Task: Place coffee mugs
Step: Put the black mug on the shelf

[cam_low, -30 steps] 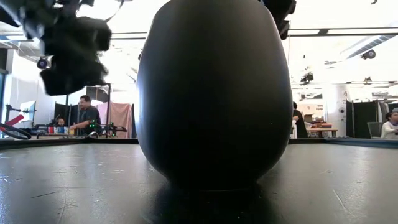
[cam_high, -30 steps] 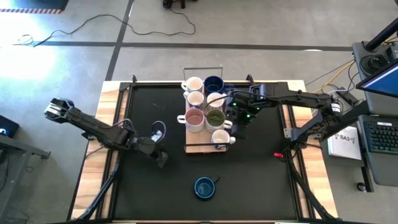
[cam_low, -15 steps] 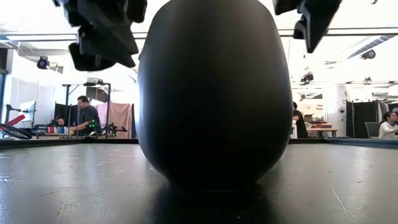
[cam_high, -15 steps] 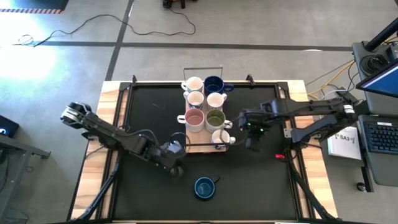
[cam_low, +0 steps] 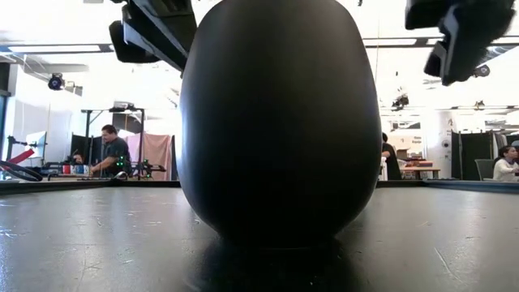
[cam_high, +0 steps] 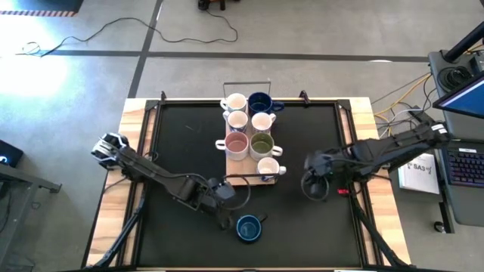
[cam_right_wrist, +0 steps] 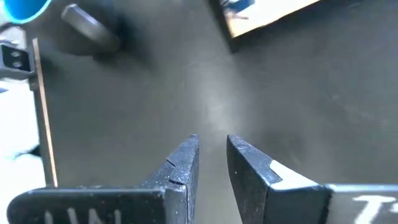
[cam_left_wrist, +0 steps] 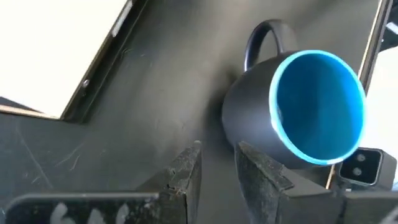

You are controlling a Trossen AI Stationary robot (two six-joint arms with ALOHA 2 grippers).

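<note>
The desk [cam_high: 181, 143] has a black top with wood strips down both sides. A flat wooden tray [cam_high: 240, 180] lies near the far edge. One dark blue mug [cam_high: 248, 228] stands alone by the near edge.
</note>
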